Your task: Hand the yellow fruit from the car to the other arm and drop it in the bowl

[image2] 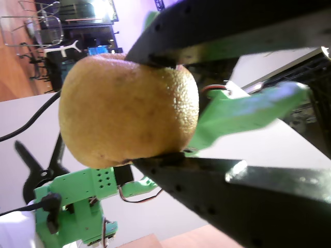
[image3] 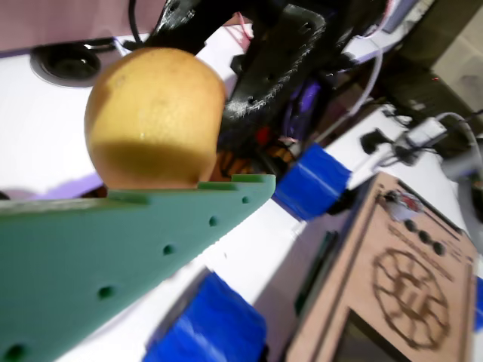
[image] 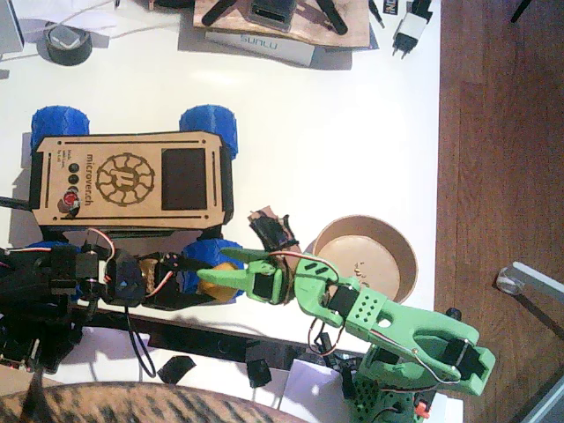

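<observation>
White table [image: 352, 132]. On it: car [image: 132, 181], bowl [image: 366, 257], tape roll [image: 67, 44], white plug [image: 408, 33].

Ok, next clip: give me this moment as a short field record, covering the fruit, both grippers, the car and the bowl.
stage: handover in progress
yellow fruit: off the car, between the two grippers
left gripper: black, shut on the fruit
right gripper: green, at the fruit; one finger touches it, grip not confirmed
car: on the table, behind the grippers
bowl: right of the car, no fruit inside, a few crumbs
</observation>
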Controlling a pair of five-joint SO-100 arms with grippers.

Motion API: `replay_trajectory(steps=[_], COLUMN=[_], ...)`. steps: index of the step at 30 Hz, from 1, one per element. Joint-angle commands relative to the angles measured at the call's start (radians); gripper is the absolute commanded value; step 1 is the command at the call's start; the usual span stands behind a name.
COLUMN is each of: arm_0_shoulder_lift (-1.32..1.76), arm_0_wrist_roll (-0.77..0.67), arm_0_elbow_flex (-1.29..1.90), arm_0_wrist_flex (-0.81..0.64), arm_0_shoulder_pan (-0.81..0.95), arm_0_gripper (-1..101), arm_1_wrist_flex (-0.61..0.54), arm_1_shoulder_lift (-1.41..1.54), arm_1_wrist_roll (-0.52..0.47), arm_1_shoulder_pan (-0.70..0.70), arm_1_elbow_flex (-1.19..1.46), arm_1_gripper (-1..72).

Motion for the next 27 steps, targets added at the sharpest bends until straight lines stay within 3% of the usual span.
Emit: replay_trajectory(steps=[1, 16, 21, 27], arm_0_shoulder_lift=[0.003, 0.003, 0.003, 0.003], arm_0_wrist_roll=[-0.008, -0.008, -0.008, -0.008], arm_0_elbow_flex=[-0.035, -0.035, -0.035, -0.035], arm_0_wrist_flex=[-0.014, -0.014, -0.014, -0.014], arm_0_shoulder_pan=[0.008, 0.008, 0.008, 0.008], arm_0_gripper=[0, 0, 0, 0], arm_1_wrist_flex=[-0.023, 0.005, 0.054, 0.13], arm_1_shoulder_lift=[-0.006, -0.044, -0.02, 0.084], arm_1_wrist_roll=[0.037, 0.23, 0.301, 0.314], arm_1_shoulder_pan=[-0.021, -0.064, -0.074, -0.086], arm_1_elbow_flex=[-0.058, -0.06, -0.038, 0.015], arm_1_gripper=[33.3, 33.4, 33.7, 34.0])
